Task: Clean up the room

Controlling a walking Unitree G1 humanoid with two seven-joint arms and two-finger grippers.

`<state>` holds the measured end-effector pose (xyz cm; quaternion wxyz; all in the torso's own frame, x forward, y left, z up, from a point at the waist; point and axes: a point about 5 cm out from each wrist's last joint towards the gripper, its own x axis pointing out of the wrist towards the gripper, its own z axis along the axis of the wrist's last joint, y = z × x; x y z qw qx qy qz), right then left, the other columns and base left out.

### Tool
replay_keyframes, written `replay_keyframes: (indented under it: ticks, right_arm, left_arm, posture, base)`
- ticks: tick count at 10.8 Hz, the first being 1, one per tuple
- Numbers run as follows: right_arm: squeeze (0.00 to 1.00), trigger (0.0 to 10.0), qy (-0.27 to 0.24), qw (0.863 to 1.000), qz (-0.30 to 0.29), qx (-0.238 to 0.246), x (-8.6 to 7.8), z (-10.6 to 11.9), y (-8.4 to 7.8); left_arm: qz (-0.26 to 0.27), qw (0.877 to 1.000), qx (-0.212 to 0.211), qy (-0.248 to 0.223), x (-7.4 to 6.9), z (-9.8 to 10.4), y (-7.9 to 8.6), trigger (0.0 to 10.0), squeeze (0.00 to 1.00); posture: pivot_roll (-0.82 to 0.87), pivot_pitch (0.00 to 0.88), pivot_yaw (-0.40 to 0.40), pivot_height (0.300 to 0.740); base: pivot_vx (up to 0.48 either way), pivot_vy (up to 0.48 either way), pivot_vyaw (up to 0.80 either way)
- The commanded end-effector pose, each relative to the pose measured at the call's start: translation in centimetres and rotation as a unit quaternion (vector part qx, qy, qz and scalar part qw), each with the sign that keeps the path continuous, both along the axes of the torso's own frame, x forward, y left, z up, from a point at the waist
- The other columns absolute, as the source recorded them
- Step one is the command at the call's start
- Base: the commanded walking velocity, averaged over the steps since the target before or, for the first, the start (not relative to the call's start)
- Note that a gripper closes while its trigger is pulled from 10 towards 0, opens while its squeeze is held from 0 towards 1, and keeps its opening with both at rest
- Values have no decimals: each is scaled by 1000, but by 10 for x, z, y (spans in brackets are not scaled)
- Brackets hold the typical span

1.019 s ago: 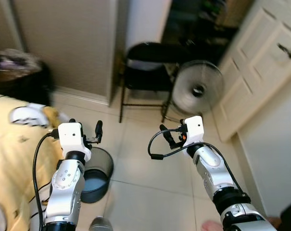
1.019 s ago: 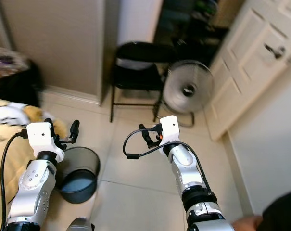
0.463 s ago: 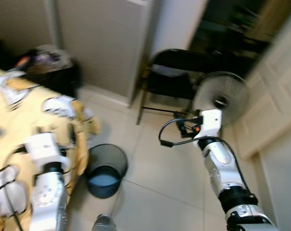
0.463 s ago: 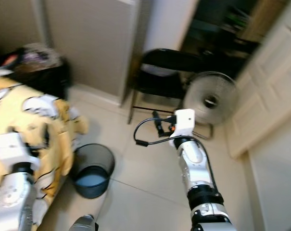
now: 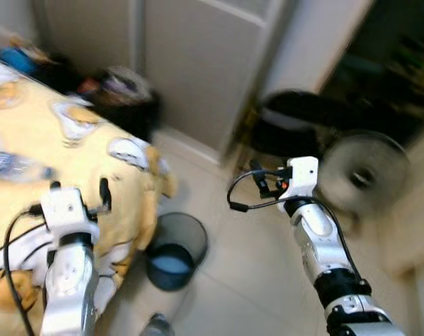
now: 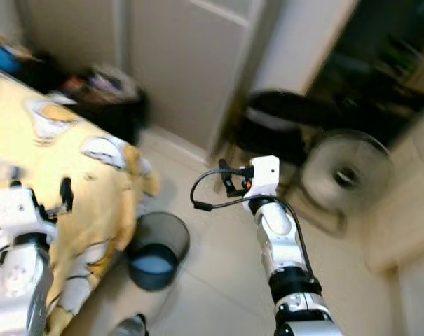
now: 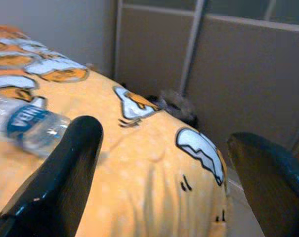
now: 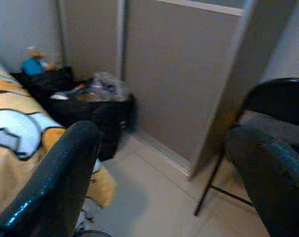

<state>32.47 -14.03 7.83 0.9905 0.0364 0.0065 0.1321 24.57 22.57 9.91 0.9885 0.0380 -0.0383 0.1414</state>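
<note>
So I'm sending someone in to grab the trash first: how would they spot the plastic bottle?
Find the bed with the yellow cartoon-print cover along the robot's left. The plastic bottle lies on its side on top of that cover, ahead of the open left gripper. It is the one clear, see-through item there, with a blue label.

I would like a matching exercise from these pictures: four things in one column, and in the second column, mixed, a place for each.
Things:
1. plastic bottle
2. waste bin
3. fan
4. folding chair

Places:
A. on the floor beside the yellow blanket's hanging edge
B. lying on the yellow blanket
C. against the wall, next to the fan
D. on the floor beyond the right claw

Pairs: 1-B, 2-A, 3-D, 4-C
</note>
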Motion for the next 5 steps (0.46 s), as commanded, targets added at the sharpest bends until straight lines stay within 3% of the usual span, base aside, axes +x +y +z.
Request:
replay_keyframes:
  ticks: [1,5]
  right_arm:
    - [1000,10000,10,1000,-9,-2,0,-3,-8]
    - [1000,10000,8,1000,2,-1,0,-2,-7]
  left_arm:
    - [-17,1000,-4,14,2,-4,-7,10000,0]
    - [-36,999,12,22,4,-6,-15,10000,0]
  posture:
    - [233,0,-186,740]
    - [227,0,-181,740]
  base:
    - [0,0,650]
    - [0,0,641]
